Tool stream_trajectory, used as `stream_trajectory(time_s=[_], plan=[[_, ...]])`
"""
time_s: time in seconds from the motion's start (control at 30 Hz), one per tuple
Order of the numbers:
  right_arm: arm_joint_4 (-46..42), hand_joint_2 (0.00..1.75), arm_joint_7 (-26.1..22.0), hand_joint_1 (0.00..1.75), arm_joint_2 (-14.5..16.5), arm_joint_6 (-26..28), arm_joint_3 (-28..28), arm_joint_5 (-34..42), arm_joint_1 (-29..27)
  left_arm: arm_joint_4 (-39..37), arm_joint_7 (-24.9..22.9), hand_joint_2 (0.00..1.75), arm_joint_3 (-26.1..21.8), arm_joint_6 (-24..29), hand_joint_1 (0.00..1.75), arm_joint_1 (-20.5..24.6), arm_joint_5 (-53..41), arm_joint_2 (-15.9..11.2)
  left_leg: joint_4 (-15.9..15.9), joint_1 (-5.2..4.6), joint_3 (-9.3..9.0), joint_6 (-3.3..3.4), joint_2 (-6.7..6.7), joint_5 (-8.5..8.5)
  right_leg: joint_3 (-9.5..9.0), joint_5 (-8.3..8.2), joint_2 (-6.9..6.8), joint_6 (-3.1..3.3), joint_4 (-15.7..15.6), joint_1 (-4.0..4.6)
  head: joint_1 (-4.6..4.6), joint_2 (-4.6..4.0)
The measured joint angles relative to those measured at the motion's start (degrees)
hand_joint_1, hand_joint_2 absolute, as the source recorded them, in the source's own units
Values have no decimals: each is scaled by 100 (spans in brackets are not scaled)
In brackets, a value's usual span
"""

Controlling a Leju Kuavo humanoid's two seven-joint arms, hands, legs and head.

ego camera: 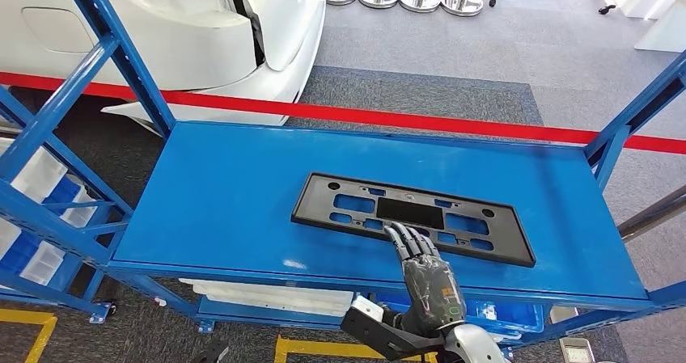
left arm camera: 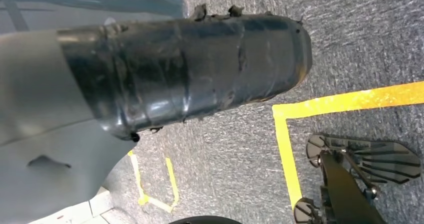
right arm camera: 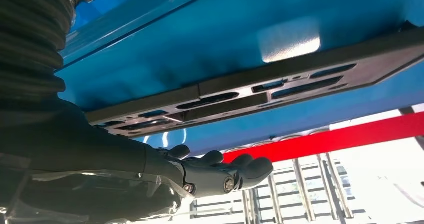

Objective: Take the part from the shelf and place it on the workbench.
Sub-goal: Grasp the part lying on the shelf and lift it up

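Black plastic part (ego camera: pixel 412 217), a long flat frame with rectangular cut-outs and small round holes, lies flat on the top of the blue shelf (ego camera: pixel 226 193). It sits a little right of the middle of that surface, turned slightly so that its right end lies nearer the front edge than its left end.

From below, the right hand (ego camera: pixel 421 258) reaches up over the front edge of the shelf. Its dark fingers (ego camera: pixel 407 238) are stretched out straight and close together, and their tips lie over the near long edge of the part. It is not wrapped around the part; the hand is flat and released, holding nothing. In the right wrist view the same fingers (right arm camera: pixel 235 169) extend just beside the part (right arm camera: pixel 240 97), and I cannot tell from there whether they press on it or hang just clear of it.

Left hand (left arm camera: pixel 190 64) hangs low over the grey carpet (left arm camera: pixel 350 34), near yellow floor tape (left arm camera: pixel 345 102). Its black wrapped cover hides the fingers, so I cannot tell how they lie.

Beyond the shelf runs a raised red barrier belt, and behind it stands a white car body (ego camera: pixel 202 31). White bins (ego camera: pixel 267 297) sit on the lower level of the shelf.
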State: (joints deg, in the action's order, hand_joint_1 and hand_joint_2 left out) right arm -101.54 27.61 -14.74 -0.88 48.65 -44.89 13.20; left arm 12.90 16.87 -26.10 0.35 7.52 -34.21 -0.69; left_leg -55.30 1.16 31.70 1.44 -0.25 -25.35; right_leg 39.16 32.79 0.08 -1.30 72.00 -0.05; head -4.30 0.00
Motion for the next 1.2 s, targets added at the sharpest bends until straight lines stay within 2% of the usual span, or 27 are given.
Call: stream_trajectory(time_s=[0.03, 0.1, 0.13, 0.17, 0.27, 0.3, 0.33, 0.37, 0.43, 0.47, 0.5, 0.53, 0.6, 0.63, 0.67, 0.77, 0.8, 0.83, 0.87, 0.93, 0.97, 1.0, 1.03, 1.1, 1.13, 1.17, 1.2], plan=[[20, 175, -14, 0, 21, -4, 16, 3, 11, 0, -2, 0, 1, 0, 0, 2, 1, 2, 0, -1, -7, -2, -3, 0, -138, -181, 0, 23, -287, 0, 1, 0], [52, 175, -29, 0, 58, -9, 44, 8, 49, 0, -9, 0, 2, 0, 0, 14, 4, 3, -2, -13, -20, -21, -10, -1, -575, -556, 0, 98, -1166, 15, 2, 0], [63, 175, -32, 0, 79, -13, 58, 7, 69, 0, -14, 0, 3, 0, 0, 22, 8, 3, -3, -21, -19, -46, -11, 0, -734, -652, -2, 132, -1497, 25, -2, 0], [72, 175, -34, 0, 97, -19, 73, 5, 82, 0, -19, 0, 4, 1, 0, 28, 13, 3, 0, -26, -14, -76, -10, 3, -821, -684, -2, 158, -1689, 37, -4, 0], [105, 175, -35, 0, 132, -43, 105, -1, 89, 0, -23, 0, 4, 9, 0, 38, 30, 3, 23, -23, -29, -181, -2, 2, -873, -705, -2, 230, -1816, 33, -8, 0], [113, 175, -35, 0, 139, -48, 111, -1, 89, 0, -23, 0, 4, 14, 0, 40, 34, 3, -48, -23, -9, -207, 2, -63, -905, -730, -7, 261, -1858, 20, -15, 0], [117, 175, -36, 0, 146, -50, 117, -2, 89, 0, -23, 0, 4, 18, 0, 41, 41, -2, -242, -23, 69, -228, 5, -195, -936, -759, -14, 291, -1900, 7, -23, 0], [122, 175, -36, 0, 151, -50, 123, -2, 87, -1, -23, 0, 4, 20, 0, 40, 46, -13, -568, -21, 211, -241, 8, -381, -955, -777, -21, 309, -1919, 2, -31, 0], [139, 175, -36, 0, 156, -51, 139, -2, 78, -4, -23, 0, 4, 19, 0, 25, 62, -53, -1380, -18, 590, -264, 9, -735, -950, -785, -23, 329, -1916, 5, -36, 0], [151, 175, -33, 0, 156, -52, 146, -2, 69, -7, -22, 0, 4, 17, 0, 13, 71, -73, -1639, -15, 719, -274, 10, -790, -949, -780, -20, 330, -1909, 7, -36, 0], [159, 175, -22, 0, 155, -52, 154, -2, 58, -8, -20, 0, 4, 19, 0, 3, 83, -89, -1679, -10, 749, -283, 10, -730, -950, -772, -16, 328, -1900, 7, -36, 0], [164, 175, 0, 0, 154, -54, 161, -2, 46, -9, -17, 0, 4, 21, 0, -3, 96, -97, -1478, 0, 664, -288, 12, -566, -953, -761, -9, 320, -1886, 5, -37, 0], [164, 175, 91, 0, 140, -47, 167, 3, 18, -9, -7, 0, 4, 30, 0, -3, 129, -104, -669, 16, 288, -289, 14, -166, -951, -719, 6, 278, -1832, 13, -37, 0], [162, 175, 155, 0, 119, -34, 165, 9, -3, -9, 1, 0, 4, 37, 0, -1, 147, -104, -331, 20, 129, -271, 9, -49, -941, -693, 12, 248, -1796, 22, -34, 0], [154, 175, 226, 0, 88, -13, 159, 19, -34, -9, 11, 0, 4, 47, 0, -5, 167, -104, -128, 17, 37, -245, 2, -3, -929, -672, 15, 218, -1768, 31, -32, 0], [102, 175, 473, 0, -72, 119, 110, 25, -182, -9, 40, 0, 4, 85, 0, -50, 226, -104, -52, 7, 22, -137, -9, -4, -916, -643, 16, 129, -1748, 23, -31, 0], [77, 175, 559, 0, -146, 185, 88, 13, -237, -9, 44, 0, 4, 94, 0, -65, 244, -101, -47, 13, 24, -100, -7, 5, -888, -583, 13, 92, -1676, 17, -26, 0], [50, 175, 642, 0, -223, 256, 64, -5, -292, -9, 43, 0, 4, 99, 0, -74, 262, -89, -40, 23, 28, -68, -4, 15, -804, -458, 11, 56, -1485, 12, -18, 0], [23, 175, 719, 0, -302, 331, 40, -31, -347, -9, 36, 0, 4, 104, 0, -76, 283, -72, -36, 30, 35, -43, -1, 22, -660, -274, 9, 23, -1165, 7, -11, 0], [-12, 175, 855, 0, -451, 474, -18, -90, -471, -9, 14, 0, 3, 109, 0, -80, 314, -23, -36, 27, 51, -20, 0, 25, -257, 118, 6, -18, -316, 0, -2, 0], [-24, 175, 906, 0, -522, 526, -44, -117, -533, -9, 5, 0, 3, 110, 0, -85, 327, -6, -36, 24, 56, -17, 0, 25, -109, 209, 7, -24, -19, -2, -2, 0], [-37, 175, 940, 0, -592, 560, -67, -135, -588, -9, 1, 0, 2, 108, 0, -90, 333, 7, -36, 21, 58, -16, 0, 26, -60, 183, 6, -17, 61, -2, -2, 0], [-54, 175, 958, 0, -655, 576, -86, -145, -628, -9, 1, 0, 2, 107, 0, -93, 335, 12, -36, 17, 55, -16, -2, 26, -136, 45, 6, 3, -115, -1, -1, 0], [-99, 175, 973, 0, -757, 586, -128, -156, -666, -9, 1, 0, 2, 103, 0, -92, 337, 14, -37, 10, 44, -22, -5, 28, -548, -369, 6, 81, -967, 10, -1, 0], [-123, 175, 976, 0, -788, 586, -150, -160, -671, -9, 1, 0, 2, 102, 0, -89, 338, 14, -40, -1, 41, -36, -6, 26, -741, -522, 4, 116, -1367, 21, -3, 0], [-147, 175, 976, 0, -814, 586, -167, -163, -673, -9, -1, 0, 2, 102, 0, -86, 338, 14, -41, -7, 40, -58, -4, 28, -867, -609, 3, 143, -1630, 34, -5, 0], [-169, 175, 976, 0, -837, 586, -180, -164, -677, -9, -3, 0, 2, 102, 0, -85, 338, 14, -37, -10, 40, -88, -2, 31, -918, -637, 2, 162, -1751, 48, -5, 0]])
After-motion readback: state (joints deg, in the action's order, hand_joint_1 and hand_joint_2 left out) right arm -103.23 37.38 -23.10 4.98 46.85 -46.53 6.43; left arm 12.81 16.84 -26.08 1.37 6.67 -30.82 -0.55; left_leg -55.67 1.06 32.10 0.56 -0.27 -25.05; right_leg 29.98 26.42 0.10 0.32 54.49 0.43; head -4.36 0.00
